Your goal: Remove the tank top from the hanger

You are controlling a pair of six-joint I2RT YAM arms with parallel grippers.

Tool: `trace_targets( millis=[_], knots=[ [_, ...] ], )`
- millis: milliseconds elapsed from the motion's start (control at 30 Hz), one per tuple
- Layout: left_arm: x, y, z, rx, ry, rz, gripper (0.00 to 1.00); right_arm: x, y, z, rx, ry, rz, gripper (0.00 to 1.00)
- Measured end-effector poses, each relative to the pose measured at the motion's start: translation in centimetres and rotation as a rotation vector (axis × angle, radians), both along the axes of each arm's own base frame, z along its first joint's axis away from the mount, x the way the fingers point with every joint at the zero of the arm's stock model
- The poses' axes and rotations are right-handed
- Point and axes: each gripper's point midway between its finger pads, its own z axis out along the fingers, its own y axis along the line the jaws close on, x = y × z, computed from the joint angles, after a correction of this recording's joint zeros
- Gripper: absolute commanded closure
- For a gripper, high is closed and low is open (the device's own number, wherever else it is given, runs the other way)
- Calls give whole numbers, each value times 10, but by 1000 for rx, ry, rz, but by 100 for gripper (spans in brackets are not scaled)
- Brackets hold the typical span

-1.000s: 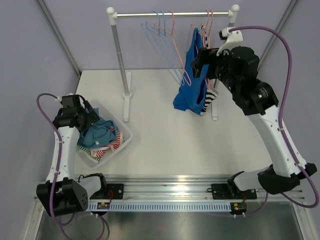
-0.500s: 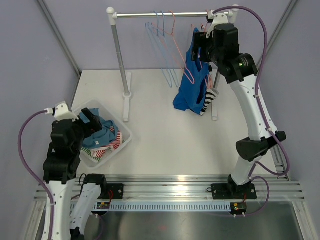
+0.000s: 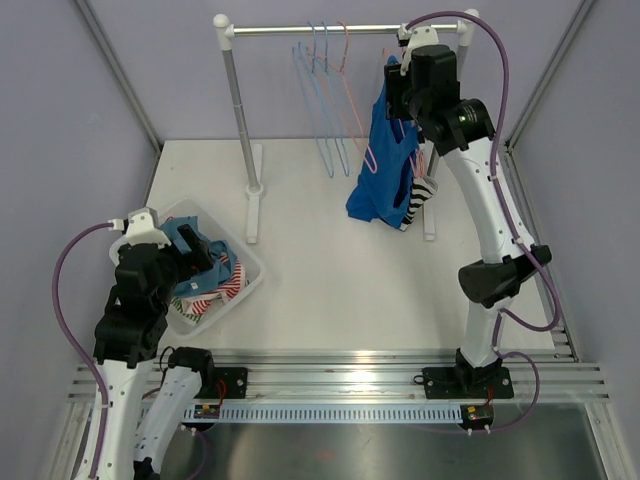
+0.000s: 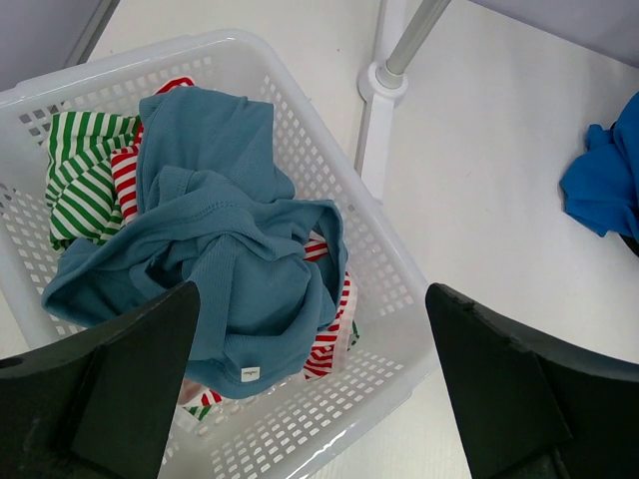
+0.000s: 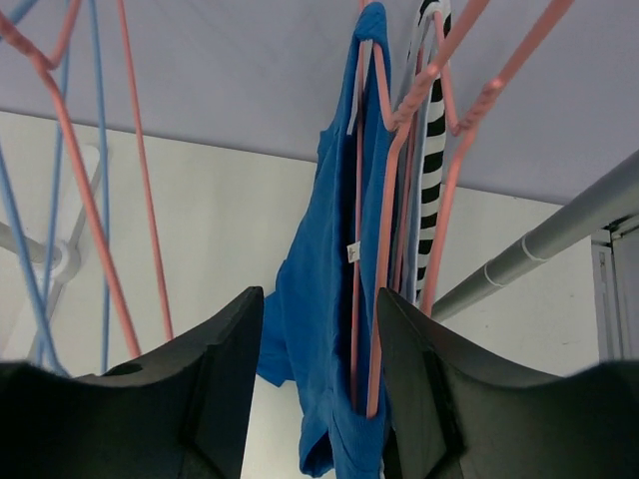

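Note:
A blue tank top [image 3: 385, 165] hangs on a pink hanger [image 3: 372, 158] at the right end of the rack, its hem bunched on the table. In the right wrist view the tank top [image 5: 324, 289] and its pink hanger [image 5: 383, 249] show in the gap between my open fingers, a little beyond the tips. My right gripper [image 3: 395, 92] is raised beside the top of the garment, open and empty [image 5: 319, 399]. My left gripper [image 3: 196, 252] is open and empty [image 4: 310, 399] above the white basket [image 4: 399, 289].
The basket [image 3: 245, 285] at the left holds a teal shirt [image 4: 230, 249] and striped clothes. A black-and-white striped garment [image 5: 431, 150] hangs behind the tank top. Empty blue and pink hangers [image 3: 325, 100] hang on the rail [image 3: 290, 30]. The rack posts stand on the table.
My right gripper has come down and moved left, close to the top of the tank top's hanger. My left arm has swung nearer, its gripper now higher over the basket.

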Motion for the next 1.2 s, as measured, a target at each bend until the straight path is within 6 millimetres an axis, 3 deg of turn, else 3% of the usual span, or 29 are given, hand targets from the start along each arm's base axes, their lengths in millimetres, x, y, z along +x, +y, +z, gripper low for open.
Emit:
trace_targets(
  millis=[233,900,1200],
  knots=[
    [1,-3,0,-2,-3,-15,1,18,-3,-22,-47,31,-21,48],
    [6,-10,-8,-8,29,-55,1,22,-17,-23,-76,21,-44,52],
    [6,-12,-9,-13,30,-67,1,10,-27,-13,-64,11,-42,51]
  ],
)
